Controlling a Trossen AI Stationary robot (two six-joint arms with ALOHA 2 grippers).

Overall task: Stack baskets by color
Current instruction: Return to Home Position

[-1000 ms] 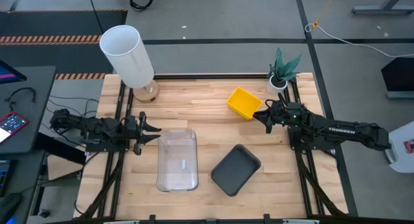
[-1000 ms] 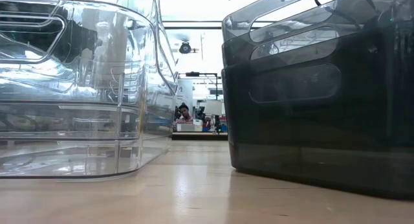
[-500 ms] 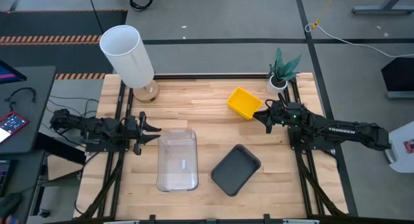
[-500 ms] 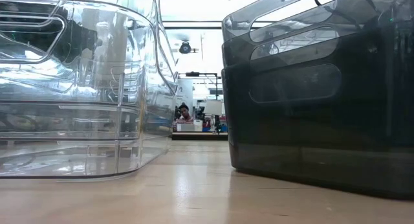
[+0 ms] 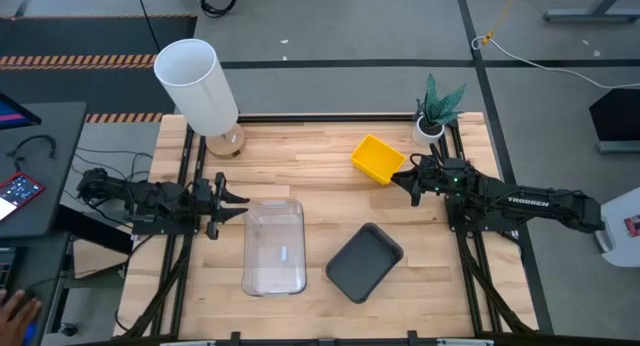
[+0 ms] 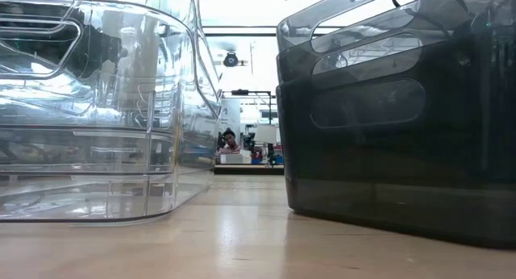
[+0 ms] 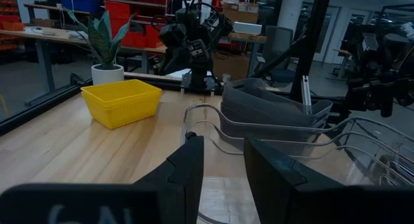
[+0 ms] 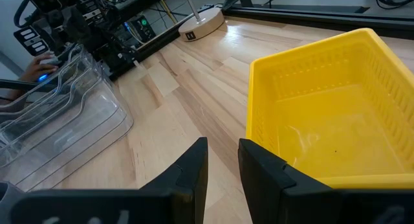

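Three stacks of baskets rest on their bottoms on the wooden table. The yellow baskets (image 5: 377,158) are at the far right, the clear ones (image 5: 274,248) at the near left, and the dark grey ones (image 5: 364,261) at the near middle, turned askew. My left gripper (image 5: 240,202) hovers level at the table's left side, open and holding nothing, pointing at the clear stack's far left corner (image 7: 194,114). My right gripper (image 5: 398,178) is open at the right side. Its fingertips are close beside the yellow stack's near right corner (image 8: 253,143), and nothing lies between them.
A tall white cylinder (image 5: 197,86) stands at the far left corner. A small potted plant (image 5: 437,108) stands at the far right. Bare wood lies between the stacks and along the near edge. A person's hand (image 5: 15,308) shows off the table, beyond its near left corner.
Both arms and all the baskets have kept still. A person's hand has come into sight beside the table's near left corner.
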